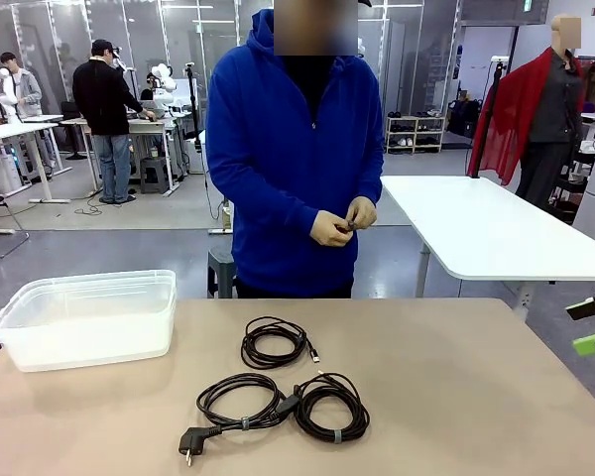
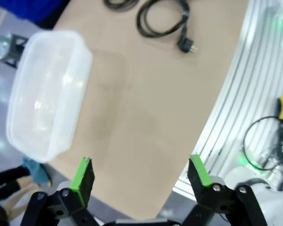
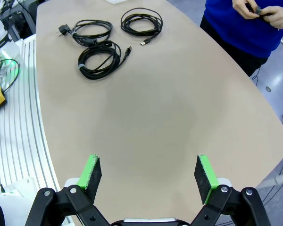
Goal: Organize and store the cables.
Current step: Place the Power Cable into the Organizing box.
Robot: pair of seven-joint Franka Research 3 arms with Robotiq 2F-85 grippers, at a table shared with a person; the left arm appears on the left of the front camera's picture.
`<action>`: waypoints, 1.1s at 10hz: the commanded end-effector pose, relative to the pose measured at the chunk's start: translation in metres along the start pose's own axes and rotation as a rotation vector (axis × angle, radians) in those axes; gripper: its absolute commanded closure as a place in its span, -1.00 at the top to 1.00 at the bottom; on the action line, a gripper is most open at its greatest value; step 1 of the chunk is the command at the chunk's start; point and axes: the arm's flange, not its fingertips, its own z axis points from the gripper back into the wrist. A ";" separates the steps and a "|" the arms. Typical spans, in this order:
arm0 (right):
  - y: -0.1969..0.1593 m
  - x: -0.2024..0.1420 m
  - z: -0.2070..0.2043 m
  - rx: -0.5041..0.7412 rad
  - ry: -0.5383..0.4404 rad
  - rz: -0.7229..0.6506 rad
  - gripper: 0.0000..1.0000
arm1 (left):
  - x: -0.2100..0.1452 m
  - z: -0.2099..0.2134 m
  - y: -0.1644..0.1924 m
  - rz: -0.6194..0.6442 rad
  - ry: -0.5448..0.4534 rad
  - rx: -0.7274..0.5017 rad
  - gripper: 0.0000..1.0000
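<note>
Three black coiled cables lie on the tan table (image 1: 456, 397): a small coil (image 1: 274, 343) toward the person, a coil with a plug end (image 1: 240, 400) at the front, and a banded coil (image 1: 332, 407) touching it on the right. The right wrist view shows the same small coil (image 3: 141, 22), plug coil (image 3: 92, 32) and banded coil (image 3: 100, 59) far ahead of my open, empty right gripper (image 3: 146, 172), which sits at the table's right edge (image 1: 587, 327). My left gripper (image 2: 140, 174) is open and empty over the table's near edge, with the plug coil (image 2: 162, 21) far off.
A clear plastic bin (image 1: 84, 317) stands at the table's left, seen beside the left gripper as the bin (image 2: 47, 94). A person in a blue hoodie stands at the far side, hands (image 1: 344, 223) together on something small and black. A second white table (image 1: 496, 228) stands behind on the right.
</note>
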 end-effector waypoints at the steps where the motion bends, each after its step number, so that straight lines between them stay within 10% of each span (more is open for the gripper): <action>1: 0.000 0.002 0.001 -0.003 -0.016 0.003 1.00 | 0.029 -0.043 -0.028 -0.086 0.014 -0.026 1.00; 11: 0.000 0.002 0.001 -0.003 -0.016 0.003 1.00 | 0.081 -0.057 -0.020 -0.085 0.034 -0.004 1.00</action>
